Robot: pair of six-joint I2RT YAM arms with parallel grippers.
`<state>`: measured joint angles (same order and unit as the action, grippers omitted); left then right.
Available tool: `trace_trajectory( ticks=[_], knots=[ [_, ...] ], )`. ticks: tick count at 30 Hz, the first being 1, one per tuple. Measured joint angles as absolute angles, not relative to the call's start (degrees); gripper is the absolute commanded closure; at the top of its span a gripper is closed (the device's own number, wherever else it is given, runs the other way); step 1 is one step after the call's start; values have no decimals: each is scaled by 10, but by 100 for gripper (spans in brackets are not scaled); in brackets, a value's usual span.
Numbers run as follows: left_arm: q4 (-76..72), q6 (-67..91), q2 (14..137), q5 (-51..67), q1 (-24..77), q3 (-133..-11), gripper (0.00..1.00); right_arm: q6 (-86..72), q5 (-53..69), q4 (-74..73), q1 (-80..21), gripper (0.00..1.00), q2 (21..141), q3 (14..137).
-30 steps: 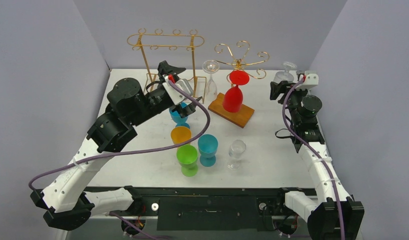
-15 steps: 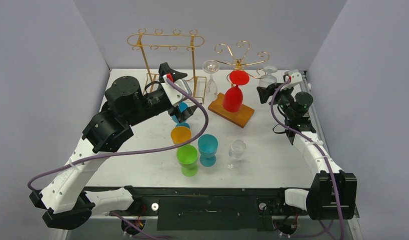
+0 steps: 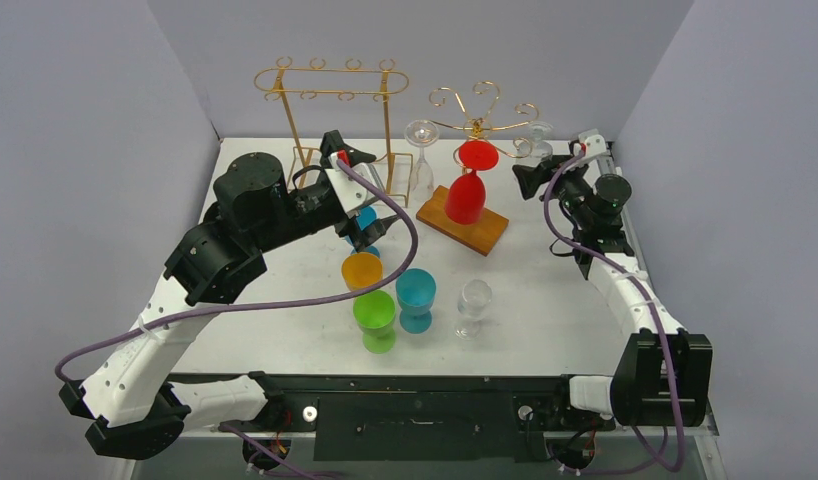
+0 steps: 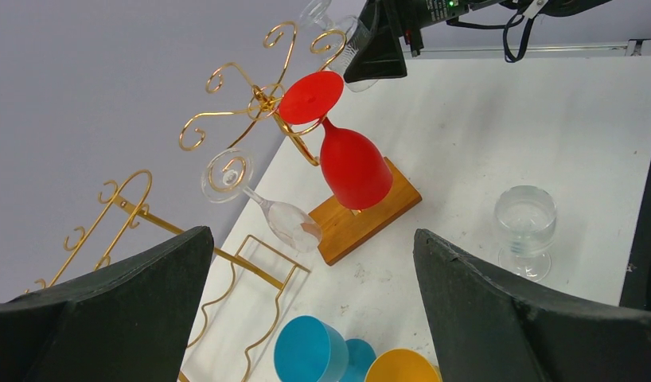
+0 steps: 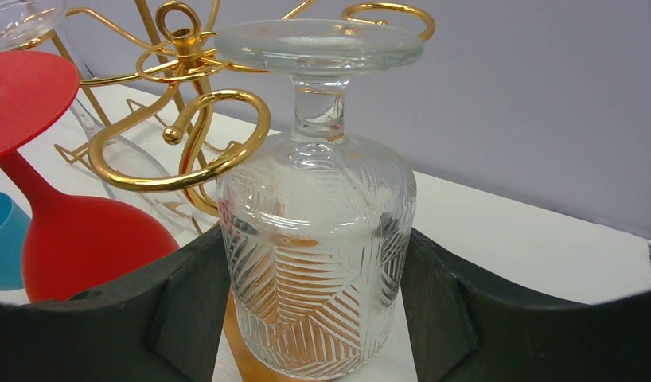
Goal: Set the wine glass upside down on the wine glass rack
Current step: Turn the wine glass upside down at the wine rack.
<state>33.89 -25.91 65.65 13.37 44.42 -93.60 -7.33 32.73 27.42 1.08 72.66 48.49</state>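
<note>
Right pincer (image 5: 316, 318) clamps the upended glass (image 5: 318, 231), stem upright, seemingly just beside the rack hook (image 5: 183, 171); left pincer (image 4: 314, 310) gapes.

Brightly and evenly lit from above. Soft, faint shadows only, close under the green cup (image 3: 375, 312) and its neighbours on the white counter (image 3: 555, 290). Crisp across the top view. Dark and nearly featureless along the near edge of both wrist views (jaws close to the lens, little detail). Small glints on the clear wine glass (image 5: 318, 263) and the gold rack (image 5: 159, 181). Slightly soft farther off, around the red glass (image 5: 83, 247).
</note>
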Motion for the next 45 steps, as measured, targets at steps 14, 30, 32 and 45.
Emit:
trace_trajectory(
  ticks=[14, 30, 32, 45],
  knots=[
    [339, -259, 658, 136, 441, -936, 5, -46, 354, 247, -4, 89, 769, 540],
    [336, -258, 658, 136, 440, -936, 5, 26, 364, 193, -34, 90, 764, 543],
    [336, -258, 659, 136, 440, -936, 5, 26, 364, 197, -34, 90, 762, 534],
    [336, -257, 659, 135, 440, -936, 5, 13, 370, 247, -34, 91, 743, 500]
  ],
)
